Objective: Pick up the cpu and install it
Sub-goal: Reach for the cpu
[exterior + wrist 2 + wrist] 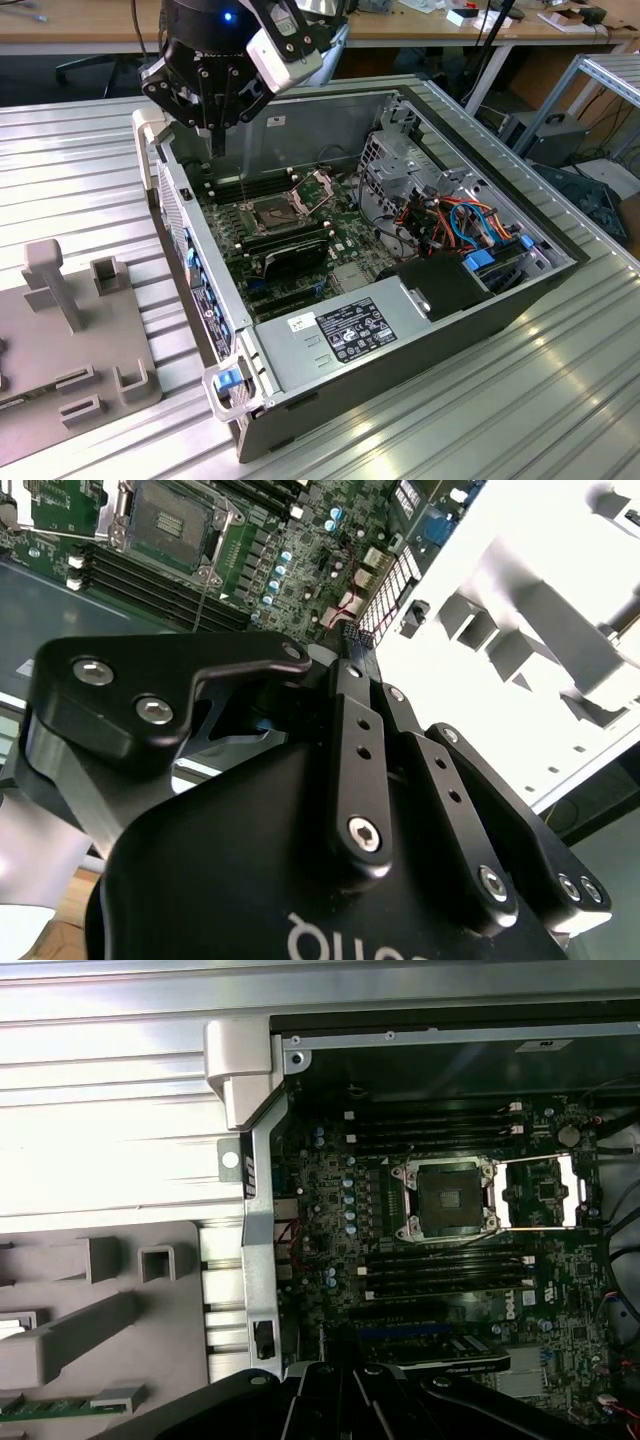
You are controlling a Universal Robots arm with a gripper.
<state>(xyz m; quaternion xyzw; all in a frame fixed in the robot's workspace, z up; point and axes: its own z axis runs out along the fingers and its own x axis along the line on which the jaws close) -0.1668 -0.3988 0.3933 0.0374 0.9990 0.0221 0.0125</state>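
My gripper [216,146] hangs over the far-left corner of the open computer case [330,345], just inside its wall and above the motherboard [300,240]. Its black fingers [352,680] come together to a narrow tip, shut, and nothing shows between them. The cpu is hidden or out of view. The dark square socket [447,1198] lies bare on the board with its metal frame [540,1195] hinged open beside it. In the exterior view the socket [275,212] sits to the right of the gripper and nearer the camera.
A black graphics card [290,258] lies just in front of the socket. Drive cage and coloured cables [460,220] crowd the case's right half. A grey parts fixture [75,340] stands on the ribbed metal table at the exterior view's left, with a green memory stick [60,1407] in it.
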